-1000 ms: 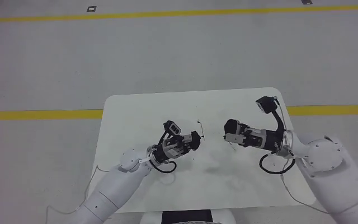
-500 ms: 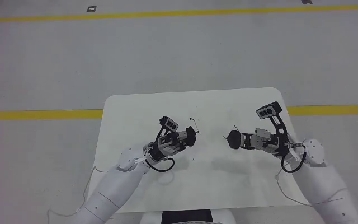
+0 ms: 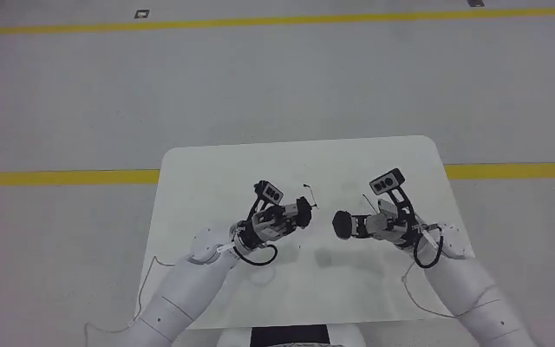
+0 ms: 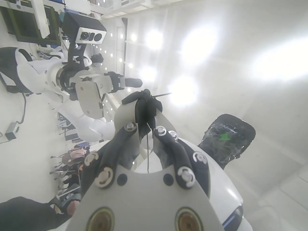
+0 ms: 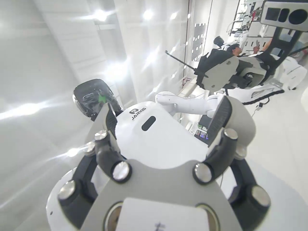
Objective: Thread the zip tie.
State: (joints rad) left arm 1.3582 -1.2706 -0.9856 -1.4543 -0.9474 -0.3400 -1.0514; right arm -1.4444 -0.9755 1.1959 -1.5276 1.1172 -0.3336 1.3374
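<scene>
The zip tie [image 4: 160, 95] is a thin black strip, pinched in the clamped left gripper [image 4: 144, 100] above the middle of the white table [image 3: 217, 173]. Its free end juts past the fingertips, its long axis angled toward the table's far edge. The right gripper [image 5: 166, 111], spread wide and empty, has drawn closer to the left gripper than half a second ago.

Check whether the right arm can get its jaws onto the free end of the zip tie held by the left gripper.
Probably yes. The right gripper has its jaws open and sits near the left gripper with only open air between; the zip tie pokes out clear of the left jaws.
</scene>
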